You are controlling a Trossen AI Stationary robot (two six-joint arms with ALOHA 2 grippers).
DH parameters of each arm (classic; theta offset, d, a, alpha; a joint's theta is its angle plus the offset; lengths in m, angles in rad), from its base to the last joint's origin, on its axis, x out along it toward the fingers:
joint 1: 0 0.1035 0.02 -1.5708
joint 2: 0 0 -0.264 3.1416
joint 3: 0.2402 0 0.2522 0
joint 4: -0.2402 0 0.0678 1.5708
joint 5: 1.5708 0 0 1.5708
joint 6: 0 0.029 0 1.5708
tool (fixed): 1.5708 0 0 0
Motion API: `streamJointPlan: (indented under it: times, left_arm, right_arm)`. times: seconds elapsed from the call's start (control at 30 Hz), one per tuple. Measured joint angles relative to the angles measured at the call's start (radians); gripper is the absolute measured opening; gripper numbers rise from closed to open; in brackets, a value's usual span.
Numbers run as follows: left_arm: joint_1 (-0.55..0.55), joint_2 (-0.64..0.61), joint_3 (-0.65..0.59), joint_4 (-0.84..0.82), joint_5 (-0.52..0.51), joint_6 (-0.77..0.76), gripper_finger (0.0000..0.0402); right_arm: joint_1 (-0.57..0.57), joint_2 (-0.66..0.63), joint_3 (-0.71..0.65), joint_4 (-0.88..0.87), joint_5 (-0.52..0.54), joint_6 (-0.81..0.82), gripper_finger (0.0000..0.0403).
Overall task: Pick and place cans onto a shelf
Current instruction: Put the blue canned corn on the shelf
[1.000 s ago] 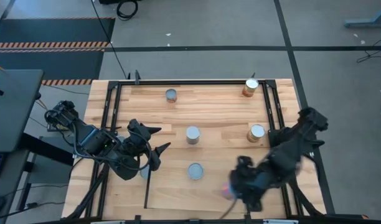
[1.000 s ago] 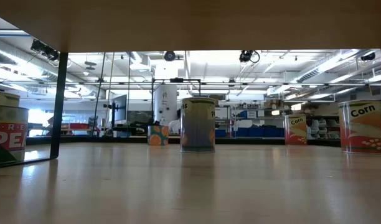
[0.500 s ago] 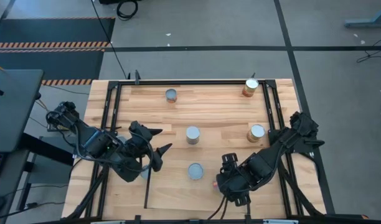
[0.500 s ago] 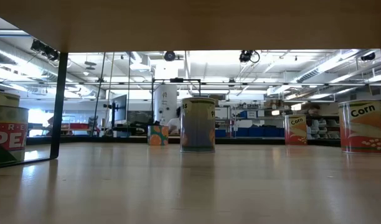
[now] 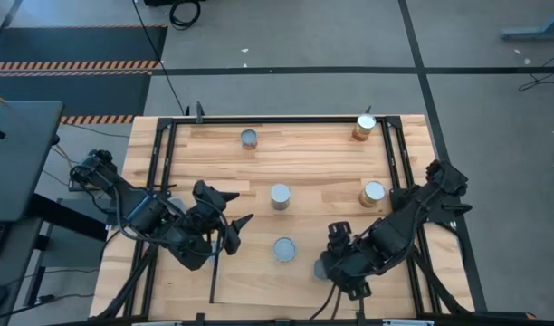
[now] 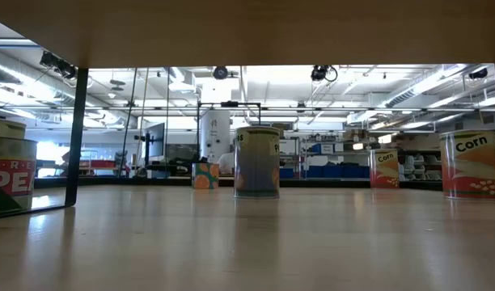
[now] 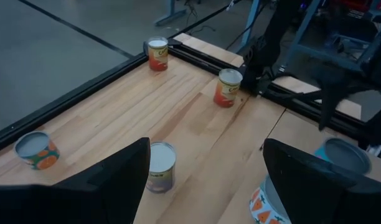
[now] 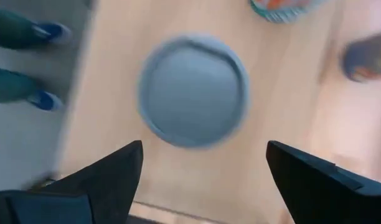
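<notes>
My right gripper (image 5: 331,263) (image 8: 204,149) is open and points down at a grey-topped can (image 8: 193,90) (image 5: 319,269). The can stands upright on the pale wood shelf (image 5: 259,285) near the table's near edge. The fingers stand on either side of it, higher up and apart from it. A second can (image 5: 284,249), with an orange-patterned side (image 7: 265,204), stands a little to the left of it. My left gripper (image 5: 236,206) (image 7: 206,146) is open and empty over the table's left part. Other cans stand on the tabletop, one at the middle (image 5: 280,196), one at the far left (image 5: 249,139), and two on the right (image 5: 374,193) (image 5: 365,127).
The shelf's underside (image 6: 247,32) and a black post (image 6: 76,137) frame the low view. A can labelled with white letters (image 6: 9,166) on red stands by that post, mostly hidden under my left arm in the high view. A person's shoes (image 8: 47,99) show on the floor past the near edge.
My right gripper has swung toward the table's left over the shelf, then drawn slightly back. The grey top of the can now shows only a little beside it, and the gripper still covers most of it. My left gripper has barely moved.
</notes>
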Motion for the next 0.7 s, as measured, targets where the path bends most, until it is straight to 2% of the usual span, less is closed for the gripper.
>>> streamJointPlan:
  times: [0.23, 0.37, 0.47, 0.7]
  left_arm:
    - [-0.001, 0.014, -0.001, 0.008, 0.031, 0.009, 0.0315]
    - [-0.008, 0.037, -0.001, 0.011, 0.123, 0.026, 0.0315]
    - [-0.019, 0.059, -0.001, 0.013, 0.163, 0.017, 0.0315]
    - [-0.024, 0.109, -0.001, 0.043, 0.186, 0.0, 0.0315]
  right_arm:
    - [0.022, 0.011, -0.084, -0.038, 0.15, 0.011, 0.0348]
    - [0.02, 0.012, -0.118, -0.005, 0.224, 0.051, 0.0348]
    - [0.021, 0.012, -0.125, 0.107, 0.23, 0.048, 0.0348]
    - [0.009, 0.055, -0.131, 0.408, 0.264, -0.032, 0.0348]
